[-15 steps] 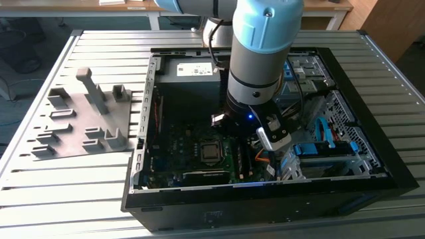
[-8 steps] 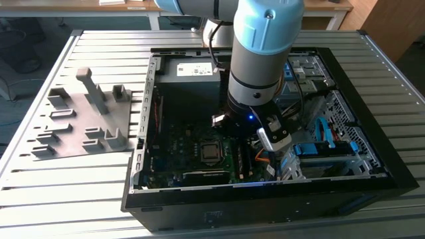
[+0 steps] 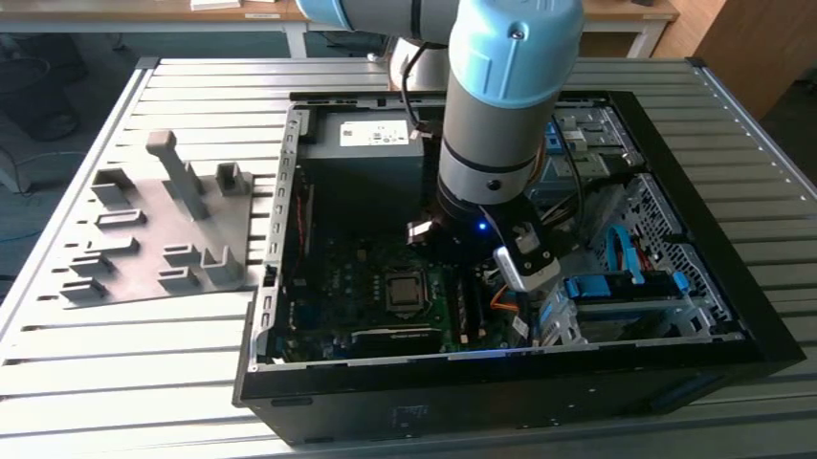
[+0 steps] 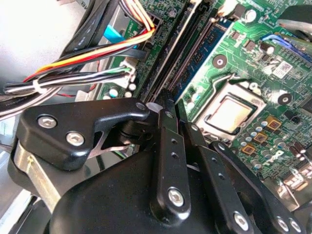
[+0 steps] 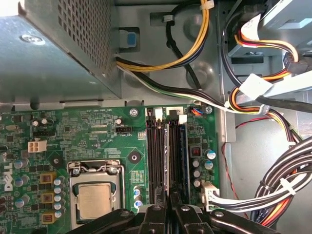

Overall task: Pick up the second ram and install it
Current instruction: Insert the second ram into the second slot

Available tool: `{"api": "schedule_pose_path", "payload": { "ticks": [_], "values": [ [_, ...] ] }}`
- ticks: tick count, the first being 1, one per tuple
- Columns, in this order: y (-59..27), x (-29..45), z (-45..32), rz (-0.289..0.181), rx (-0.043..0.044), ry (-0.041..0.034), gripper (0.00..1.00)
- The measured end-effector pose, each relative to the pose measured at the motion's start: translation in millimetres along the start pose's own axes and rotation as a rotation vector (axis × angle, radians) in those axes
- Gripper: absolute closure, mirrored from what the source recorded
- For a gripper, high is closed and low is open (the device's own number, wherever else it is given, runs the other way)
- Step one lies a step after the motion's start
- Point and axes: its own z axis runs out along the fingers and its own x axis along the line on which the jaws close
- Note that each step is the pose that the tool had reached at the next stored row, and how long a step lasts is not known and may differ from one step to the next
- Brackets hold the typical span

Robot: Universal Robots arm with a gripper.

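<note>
In the first wrist view the second ram (image 5: 168, 156) shows edge-on as a thin strip standing in a black memory slot on the green motherboard (image 5: 87, 136). My gripper (image 5: 169, 208) is shut on its near end, one black finger on each side. A blue memory stick (image 5: 184, 156) sits seated in the neighbouring slot, close beside it. In the second wrist view the black fingers (image 4: 168, 126) stand close together at the end of the slots, with the blue stick (image 4: 202, 53) running away beside them. In the exterior view my arm (image 3: 504, 143) reaches down into the open computer case (image 3: 511, 392).
A grey slotted tray (image 3: 153, 229) lies on the table at the exterior view's left. The processor (image 5: 95, 202) is beside the slots on one side, cable bundles (image 5: 273, 185) on the other. The grey power supply (image 5: 63, 53) and drive bays (image 3: 638, 287) crowd the case.
</note>
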Motion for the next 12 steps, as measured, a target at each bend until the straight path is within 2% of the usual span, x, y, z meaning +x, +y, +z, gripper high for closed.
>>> {"api": "schedule_pose_path", "payload": {
  "ticks": [12],
  "values": [
    [-0.1,0.0,1.9,0.0,-0.0003,-0.0001,0.86]
  ]
}}
